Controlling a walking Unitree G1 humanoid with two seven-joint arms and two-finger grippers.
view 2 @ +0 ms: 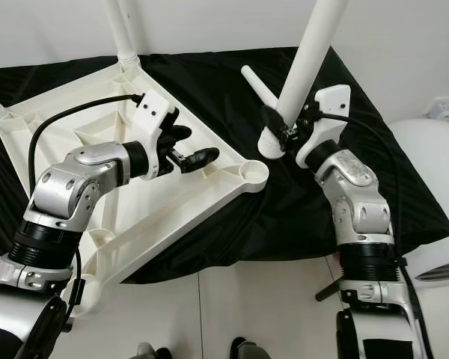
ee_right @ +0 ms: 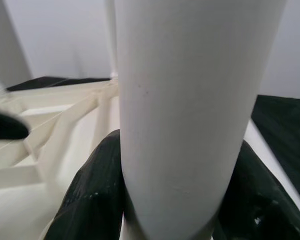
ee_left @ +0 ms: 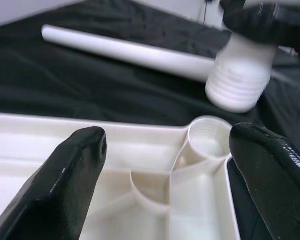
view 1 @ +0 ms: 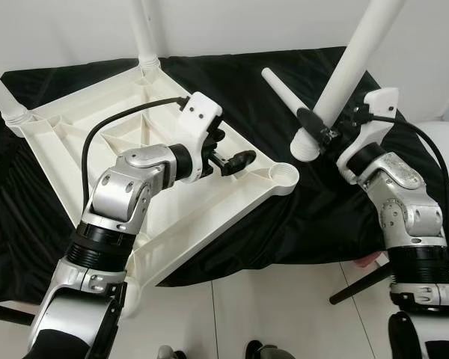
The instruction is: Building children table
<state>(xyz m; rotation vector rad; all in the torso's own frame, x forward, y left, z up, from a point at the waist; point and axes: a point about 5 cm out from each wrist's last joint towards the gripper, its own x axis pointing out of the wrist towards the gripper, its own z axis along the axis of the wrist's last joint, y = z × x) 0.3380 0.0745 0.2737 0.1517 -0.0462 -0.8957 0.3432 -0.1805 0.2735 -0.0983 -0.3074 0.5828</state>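
Both eye views look down from the head onto the upturned table frame [view 1: 157,194] on the black-draped worktop [view 1: 299,217], sharing nearly the same scene. The left wrist view peers low along its fingers [ee_left: 65,185] toward the corner socket [ee_left: 208,137]. The right wrist view sits tight against the leg [ee_right: 187,105].

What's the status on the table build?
Right gripper shut on table leg, threaded end just off the empty corner socket. Left gripper open over tabletop frame. Spare leg lies behind.
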